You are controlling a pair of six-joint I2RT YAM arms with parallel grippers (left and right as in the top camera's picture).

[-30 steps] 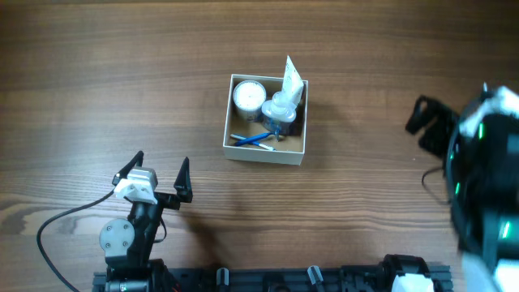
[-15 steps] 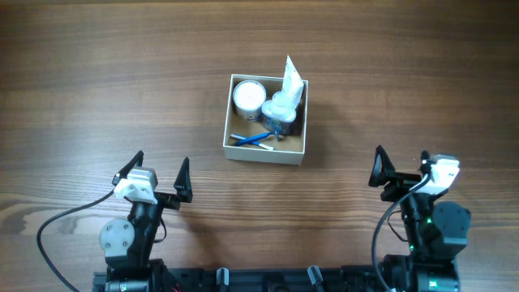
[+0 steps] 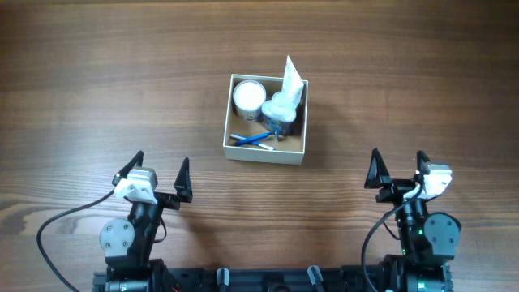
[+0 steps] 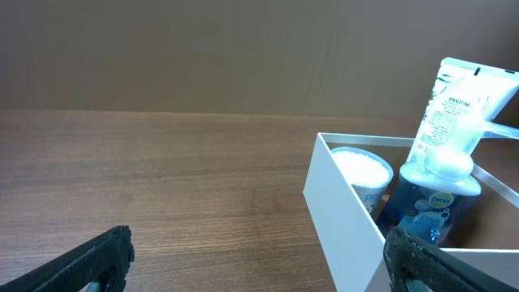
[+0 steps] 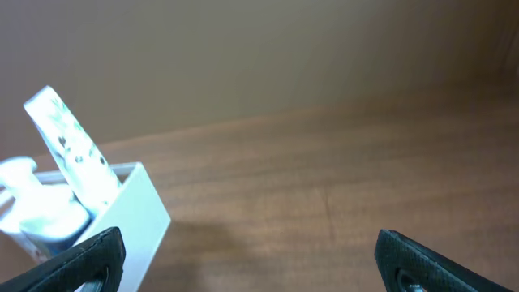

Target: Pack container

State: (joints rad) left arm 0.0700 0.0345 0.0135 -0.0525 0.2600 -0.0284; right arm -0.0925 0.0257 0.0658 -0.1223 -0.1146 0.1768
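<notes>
Pantene sachet point(image 4: 458, 101) in container point(image 4: 340, 219), bottle point(image 4: 430, 203) label unclear

Count on the table point(image 3: 97, 73): one box point(image 3: 263, 156); one jar point(image 3: 248, 96); one pump bottle point(image 3: 281, 109); one tube point(image 3: 293, 75); blue sticks point(image 3: 247, 139), at least two, exact number unclear. Two in all: left end effector point(image 3: 159, 174), right end effector point(image 3: 399, 170).

Robot lab bench, wood-grain table point(image 3: 97, 65), plain backdrop point(image 4: 203, 49)
</notes>
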